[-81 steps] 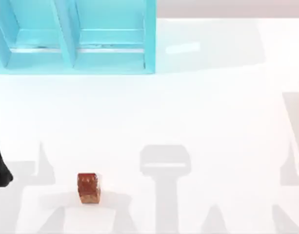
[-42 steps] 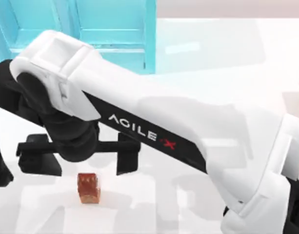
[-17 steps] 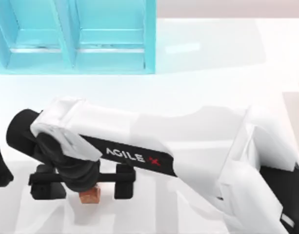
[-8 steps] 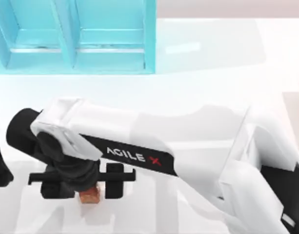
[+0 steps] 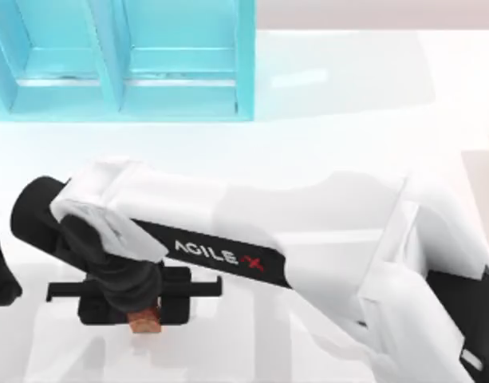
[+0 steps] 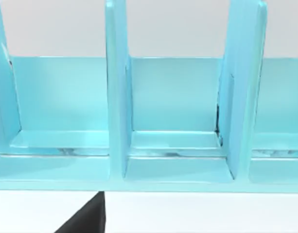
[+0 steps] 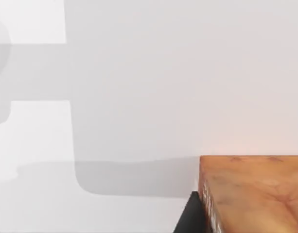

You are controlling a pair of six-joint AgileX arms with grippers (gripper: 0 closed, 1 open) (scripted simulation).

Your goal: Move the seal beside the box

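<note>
The seal (image 5: 147, 321), a small reddish-brown mottled block, stands on the white table near the front left. My right arm reaches across from the right, and my right gripper (image 5: 139, 306) hangs over the seal with its black fingers (image 5: 175, 297) pressed against both sides of it. The right wrist view shows the seal (image 7: 255, 194) close up with a black finger (image 7: 191, 216) against its side. The turquoise box (image 5: 244, 64) with open compartments stands at the back left, well away from the seal. My left gripper (image 5: 0, 275) is parked at the left edge.
In the left wrist view the box (image 6: 117, 97) shows its upright dividers and open compartments. The right arm's white body (image 5: 324, 239) spans the table's middle and right. White tabletop (image 5: 348, 136) lies between the box and the arm.
Over the last second the right gripper's fingers have come together from a wide spread onto the seal's sides. Before that, the right arm swung in and came down over the seal.
</note>
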